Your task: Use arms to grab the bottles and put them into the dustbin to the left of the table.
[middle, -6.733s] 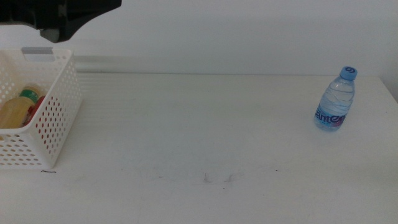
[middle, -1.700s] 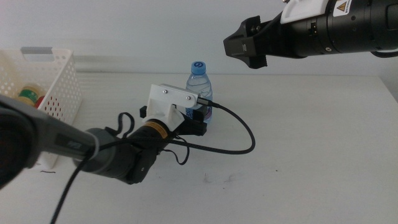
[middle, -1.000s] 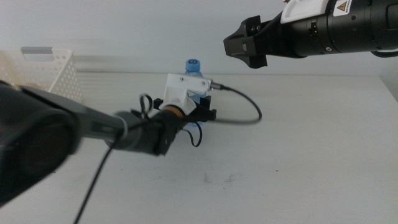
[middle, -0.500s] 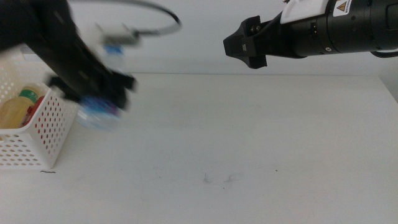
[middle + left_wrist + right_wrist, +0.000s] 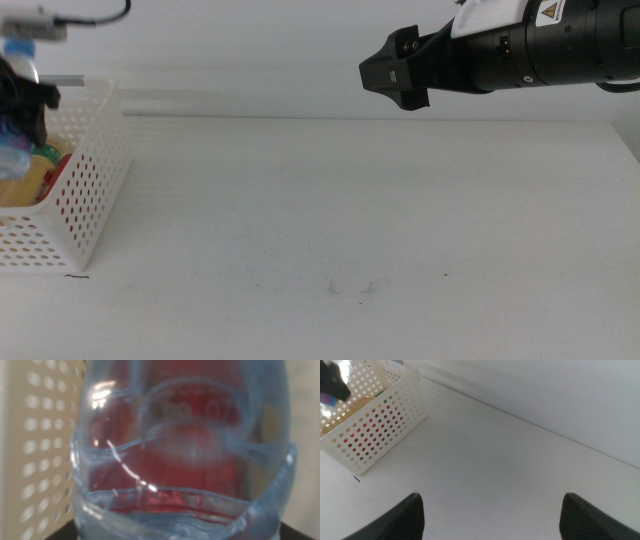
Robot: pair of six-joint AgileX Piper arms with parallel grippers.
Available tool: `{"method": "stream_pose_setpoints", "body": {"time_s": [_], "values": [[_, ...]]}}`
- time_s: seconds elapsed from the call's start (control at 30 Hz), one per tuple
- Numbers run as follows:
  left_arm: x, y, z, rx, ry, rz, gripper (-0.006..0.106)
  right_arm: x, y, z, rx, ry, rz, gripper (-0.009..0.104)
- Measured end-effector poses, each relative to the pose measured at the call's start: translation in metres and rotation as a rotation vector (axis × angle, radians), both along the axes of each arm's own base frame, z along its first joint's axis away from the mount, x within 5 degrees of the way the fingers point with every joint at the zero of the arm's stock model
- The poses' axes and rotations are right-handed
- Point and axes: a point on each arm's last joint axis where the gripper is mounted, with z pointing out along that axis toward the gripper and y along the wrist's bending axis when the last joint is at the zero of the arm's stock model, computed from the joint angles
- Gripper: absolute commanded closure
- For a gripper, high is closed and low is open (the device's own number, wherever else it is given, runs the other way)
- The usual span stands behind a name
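White tabletop (image 5: 350, 220) carries no bottles. White perforated dustbin (image 5: 85, 190) sits at its left edge and already holds the yellow-liquid bottle (image 5: 22, 180); red of the soda can (image 5: 62, 170) shows through the holes beside it. Right arm (image 5: 500, 55) hangs high over the table's far right, its gripper (image 5: 490, 510) spread wide and empty. Left gripper (image 5: 22, 95) is above the dustbin mouth with the clear water bottle (image 5: 180, 455) filling its wrist view, red showing through it; the jaws themselves are hidden behind the bottle. Judgement: two items binned, third held over the bin, release remaining.
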Motion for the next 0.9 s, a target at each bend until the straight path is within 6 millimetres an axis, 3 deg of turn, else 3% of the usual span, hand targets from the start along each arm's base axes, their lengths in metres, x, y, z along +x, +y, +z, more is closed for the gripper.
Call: {"method": "stream_pose_setpoints", "body": {"time_s": [0.13, 0.27, 0.4, 0.53, 0.63, 0.73, 0.9], "values": [[0.013, 0.011, -0.033, -0.017, 0.049, -0.002, 0.054, 0.000, 0.000, 0.000, 0.000, 0.000, 0.000, 0.014], [0.021, 0.014, -0.050, -0.014, 0.067, -0.032, 0.006, 0.000, 0.000, 0.000, 0.000, 0.000, 0.000, 0.014], [0.023, 0.012, -0.045, -0.022, 0.014, -0.032, 0.007, 0.000, 0.000, 0.000, 0.000, 0.000, 0.000, 0.014], [0.014, 0.004, -0.018, -0.040, -0.097, -0.034, 0.007, 0.000, 0.000, 0.000, 0.000, 0.000, 0.000, 0.014], [-0.006, -0.019, 0.007, -0.032, -0.196, -0.073, 0.007, 0.000, 0.000, 0.000, 0.000, 0.000, 0.000, 0.014], [-0.046, -0.049, 0.035, -0.028, -0.324, -0.131, 0.007, 0.000, 0.000, 0.000, 0.000, 0.000, 0.000, 0.014], [-0.133, -0.094, 0.089, -0.035, -0.645, -0.267, 0.007, 0.000, 0.000, 0.000, 0.000, 0.000, 0.000, 0.014]]}}
